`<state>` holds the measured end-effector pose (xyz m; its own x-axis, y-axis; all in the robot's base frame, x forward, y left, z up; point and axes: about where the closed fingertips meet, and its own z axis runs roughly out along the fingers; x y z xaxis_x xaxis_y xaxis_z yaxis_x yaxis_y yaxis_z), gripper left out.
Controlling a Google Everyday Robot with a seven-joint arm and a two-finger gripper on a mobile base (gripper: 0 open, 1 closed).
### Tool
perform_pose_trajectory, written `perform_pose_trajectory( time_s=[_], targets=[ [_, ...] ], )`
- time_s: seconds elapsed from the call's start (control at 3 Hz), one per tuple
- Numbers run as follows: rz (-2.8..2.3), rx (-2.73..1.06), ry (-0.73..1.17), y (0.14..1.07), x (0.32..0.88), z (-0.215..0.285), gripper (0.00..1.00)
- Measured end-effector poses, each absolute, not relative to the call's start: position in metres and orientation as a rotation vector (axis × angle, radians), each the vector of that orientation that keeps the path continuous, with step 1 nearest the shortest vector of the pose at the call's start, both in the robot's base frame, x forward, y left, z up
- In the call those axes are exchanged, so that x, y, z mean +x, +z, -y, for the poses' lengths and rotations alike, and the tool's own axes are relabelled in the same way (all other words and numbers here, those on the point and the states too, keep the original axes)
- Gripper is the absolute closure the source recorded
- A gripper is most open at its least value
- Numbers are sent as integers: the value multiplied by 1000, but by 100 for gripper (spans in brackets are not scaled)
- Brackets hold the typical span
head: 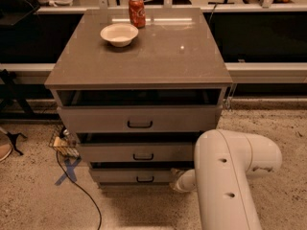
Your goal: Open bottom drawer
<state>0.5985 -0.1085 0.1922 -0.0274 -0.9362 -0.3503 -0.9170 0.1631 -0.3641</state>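
The robot's claw (176, 177) reaches low beside the bottom drawer (120, 175), lowest of three under the table (158, 56), to the right of its black handle (145, 179). Whether the claw is apart or together cannot be told.

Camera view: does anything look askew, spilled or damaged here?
Nothing stands out. The white bowl and red soda can sit upright on the grey cabinet top, with no spill. The tool is mostly hidden behind the white arm, at the right end of the narrow bottom drawer.
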Motion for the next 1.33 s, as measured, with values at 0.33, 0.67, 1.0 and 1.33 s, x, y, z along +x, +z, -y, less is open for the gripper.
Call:
perform_pose_trajectory(
  time_s=[0.33, 0.67, 1.0, 1.33],
  targets=[
    [-1930, -1752, -45, 193, 599, 107, 0],
    [-1877, -1759, -21, 196, 600, 100, 0],
    [-1808, -1773, -39, 205, 608, 89, 0],
    [-1794, -1803, -32, 196, 623, 79, 3]
  ],
)
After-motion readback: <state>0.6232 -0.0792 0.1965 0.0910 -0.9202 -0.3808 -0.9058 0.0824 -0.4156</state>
